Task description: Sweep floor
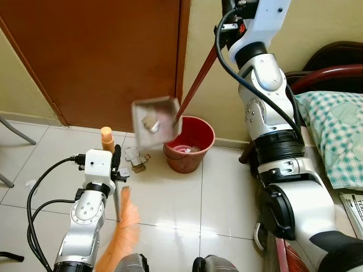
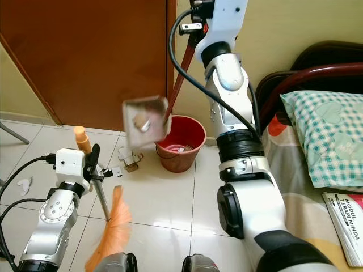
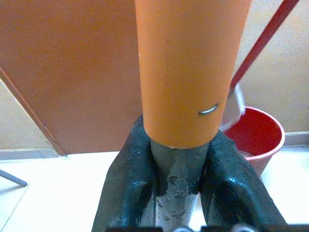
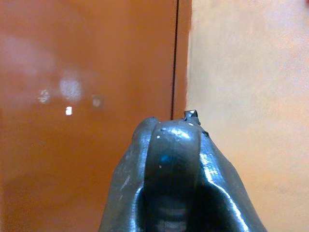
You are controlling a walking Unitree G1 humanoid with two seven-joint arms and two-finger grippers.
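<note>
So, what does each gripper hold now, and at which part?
The left gripper holds the broom on its grey shaft, just under the orange grip. The right gripper holds the dustpan near the top of its long red handle.

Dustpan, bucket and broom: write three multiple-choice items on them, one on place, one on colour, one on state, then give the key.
1. Where is the dustpan?
A. Flat on the tiles by the door
B. Raised in the air beside the bucket's rim
C. On the bed

2. What colour is the bucket?
A. Red
B. Blue
C. White

3. How does the left gripper stand to the broom?
A. Open, clear of it
B. Shut on its handle
C. Resting on its bristles

Key: 
1 B, the pan hangs tilted on its long red handle, off the floor, with scraps still in it. 
2 A, its wall and inside are red. 
3 B, the left wrist view shows both black fingers pressed against the grey shaft just below the orange grip.
</note>
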